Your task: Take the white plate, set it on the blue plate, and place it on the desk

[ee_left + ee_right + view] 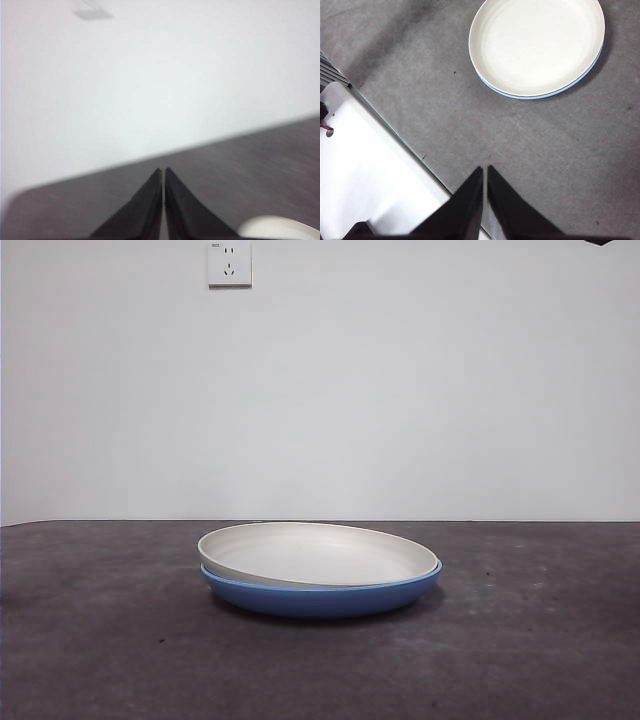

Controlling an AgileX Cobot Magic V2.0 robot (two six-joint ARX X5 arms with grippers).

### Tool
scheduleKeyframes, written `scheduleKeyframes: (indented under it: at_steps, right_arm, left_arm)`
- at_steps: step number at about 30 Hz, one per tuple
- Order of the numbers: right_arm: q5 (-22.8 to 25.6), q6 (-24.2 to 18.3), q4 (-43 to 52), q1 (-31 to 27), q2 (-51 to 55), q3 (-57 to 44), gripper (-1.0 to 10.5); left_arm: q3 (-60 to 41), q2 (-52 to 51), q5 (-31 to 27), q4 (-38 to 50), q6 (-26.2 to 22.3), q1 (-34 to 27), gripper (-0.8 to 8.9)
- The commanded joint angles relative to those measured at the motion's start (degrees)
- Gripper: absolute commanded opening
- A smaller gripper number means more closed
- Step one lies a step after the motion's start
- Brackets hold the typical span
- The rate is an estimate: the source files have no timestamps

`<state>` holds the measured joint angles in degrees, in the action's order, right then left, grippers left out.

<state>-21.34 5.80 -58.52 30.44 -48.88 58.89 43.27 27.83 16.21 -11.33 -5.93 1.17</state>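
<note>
The white plate (pixel 315 553) lies inside the blue plate (pixel 320 594), slightly tilted, in the middle of the desk (pixel 110 640). The right wrist view shows the white plate (pixel 537 46) from above, with a thin sliver of the blue plate (pixel 590 70) showing under its rim. My right gripper (pixel 485 172) is shut and empty, high above the desk and apart from the plates. My left gripper (pixel 163 172) is shut and empty, raised over the desk, with the white plate's rim (pixel 277 229) at the picture's edge. A black arm tip (pixel 600 243) shows at the top right corner of the front view.
A white wall with a power socket (pixel 229 263) stands behind the desk. A white box-like structure (pixel 365 170) lies along the desk's edge in the right wrist view.
</note>
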Motion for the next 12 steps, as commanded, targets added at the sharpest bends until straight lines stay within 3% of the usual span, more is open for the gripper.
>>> scheduleKeyframes:
  at_steps: [1,12]
  right_arm:
    - [-0.1,-0.5,0.3,0.5,-0.4,1.0,0.1]
    - [-0.1,-0.5,0.3,0.5,-0.4,1.0,0.1]
  left_arm:
    - [-5.2,-4.3,-2.5,4.0,-0.9,-2.2,0.09]
    - [-27.8,-19.8,-4.9,8.5,2.6,-5.9,0.09]
